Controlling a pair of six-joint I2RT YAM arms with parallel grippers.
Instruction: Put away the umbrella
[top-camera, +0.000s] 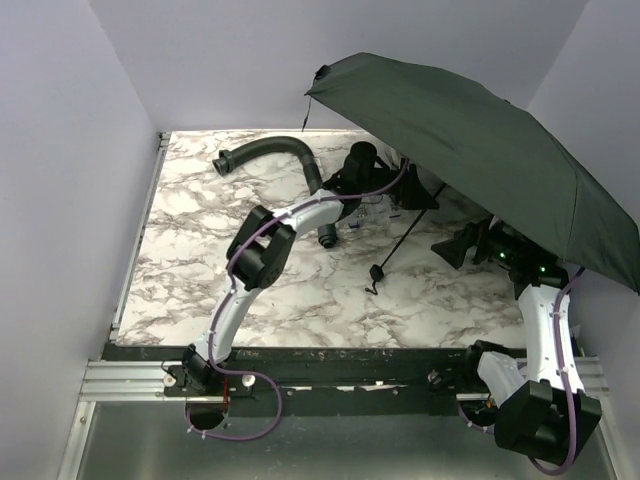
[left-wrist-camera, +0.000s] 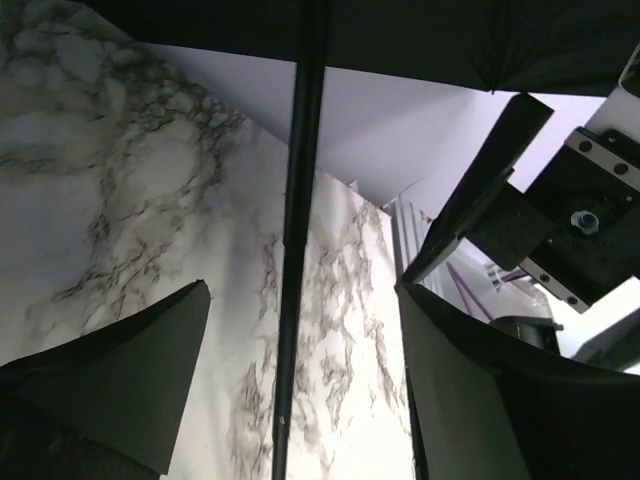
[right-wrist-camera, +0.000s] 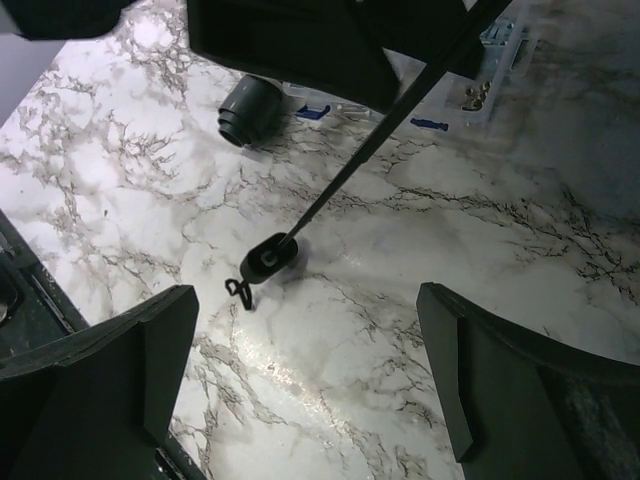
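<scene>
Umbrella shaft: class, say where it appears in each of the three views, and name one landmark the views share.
Top external: the umbrella shaft slants down-left from under the canopy, right of centre.
Left wrist: the shaft runs top to bottom through the middle.
Right wrist: the shaft runs diagonally from upper right to centre.
Shared landmark: the marble tabletop.

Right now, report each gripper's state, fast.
Left gripper: open, straddling the thin black shaft of the open dark-green fabric umbrella, not gripping it.
Right gripper: open, holding nothing.
</scene>
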